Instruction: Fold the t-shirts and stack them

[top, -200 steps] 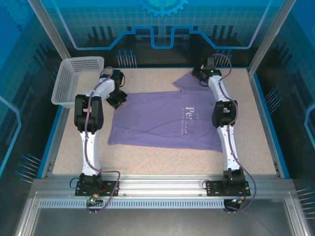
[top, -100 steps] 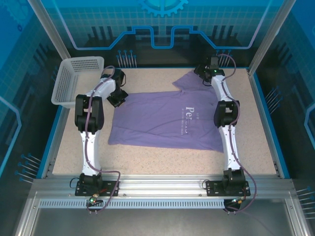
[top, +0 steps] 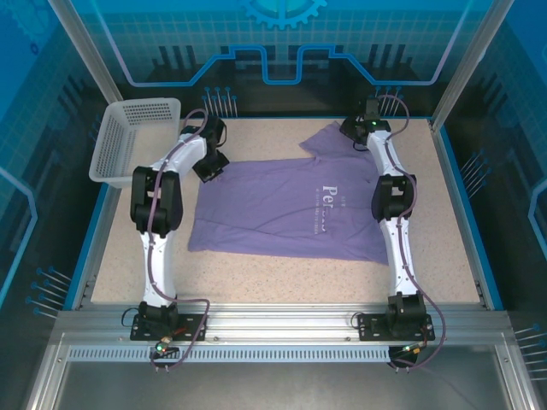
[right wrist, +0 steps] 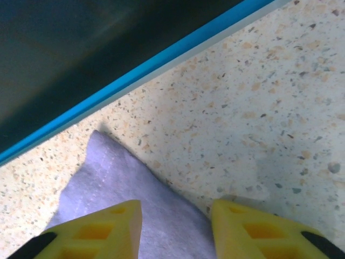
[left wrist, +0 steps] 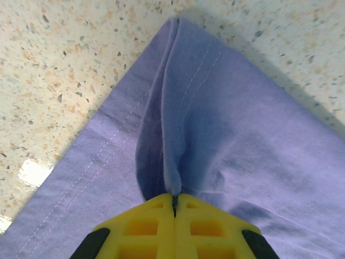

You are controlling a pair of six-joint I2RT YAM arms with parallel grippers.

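One lavender t-shirt (top: 291,205) with small white chest lettering lies spread flat on the speckled table. My left gripper (top: 210,166) is at the shirt's far left corner; in the left wrist view its yellow fingers (left wrist: 175,202) are shut on a pinched ridge of the purple cloth (left wrist: 178,135), which rises into the jaws. My right gripper (top: 359,130) is at the far right of the t-shirt, over its sleeve. In the right wrist view it (right wrist: 175,226) stands open, its fingers straddling the sleeve's edge (right wrist: 108,178) near the table's blue rim.
A pale mesh basket (top: 128,137) stands at the table's far left corner, just behind the left arm. A blue rim (right wrist: 161,59) borders the table close beyond the right gripper. Bare speckled tabletop (top: 282,273) lies in front of the shirt.
My left gripper has shut on the shirt's corner and shifted slightly back and right with it. My right gripper moved a little farther right over the sleeve.
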